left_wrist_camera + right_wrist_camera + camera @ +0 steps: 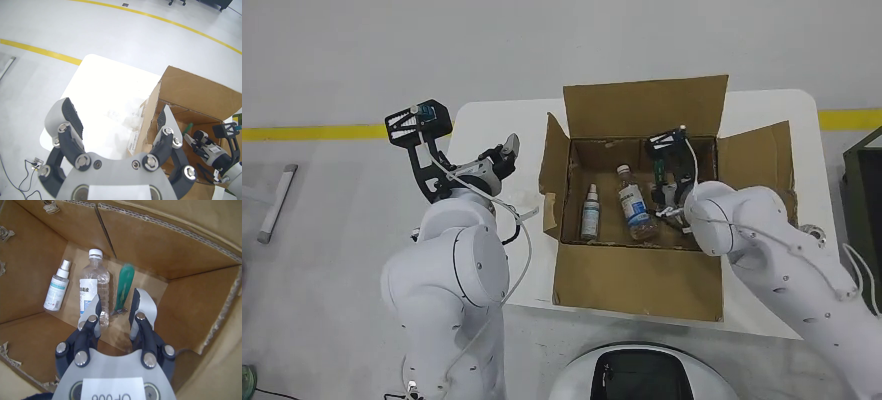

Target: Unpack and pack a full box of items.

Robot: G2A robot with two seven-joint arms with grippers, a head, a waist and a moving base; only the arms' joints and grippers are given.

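**Open box, three items on its floor, both grippers empty**

Right wrist view: inside the cardboard box [170,247], flat on the floor and side by side, a spray bottle [56,291], a clear bottle [94,283] and a green-handled tool [124,285]. Right gripper [117,294] low over the tool's dark head end, one finger to each side, jaws partly spread, holding nothing. Contact with the tool impossible to judge. White label with blue-green print on the spray bottle, white label with black characters on the clear bottle.

Top view: box at centre-right of the frame, flaps up, on the white table [487,120]. Both bottles in the box's left half, caps toward the top of the frame. Floor to their right covered by the right gripper and its arm.

Left wrist view: left gripper [115,103] spread wide and empty, above the table just outside the box's torn side flap. Farther off, the right gripper down in the box, a green tip showing past it.
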